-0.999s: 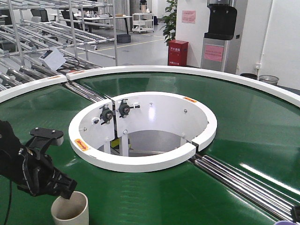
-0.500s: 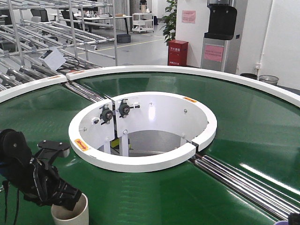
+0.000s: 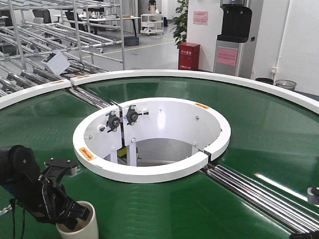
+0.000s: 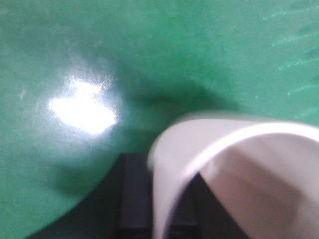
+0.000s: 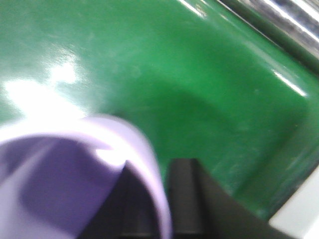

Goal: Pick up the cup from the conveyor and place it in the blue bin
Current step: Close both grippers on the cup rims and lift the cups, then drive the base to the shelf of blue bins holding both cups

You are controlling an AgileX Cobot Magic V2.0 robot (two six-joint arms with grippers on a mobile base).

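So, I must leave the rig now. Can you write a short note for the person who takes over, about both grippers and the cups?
Left gripper: its fingers straddle the wall of the white cup, one inside and one outside. I cannot tell if they clamp it.
Right gripper: the same on a purple cup. The view is blurred and the grip is unclear.
The white cup stands on the green conveyor, front left.
Done: both cup rims reached.
Left: confirm the grips, lift, and carry to the blue bin, which no view shows.
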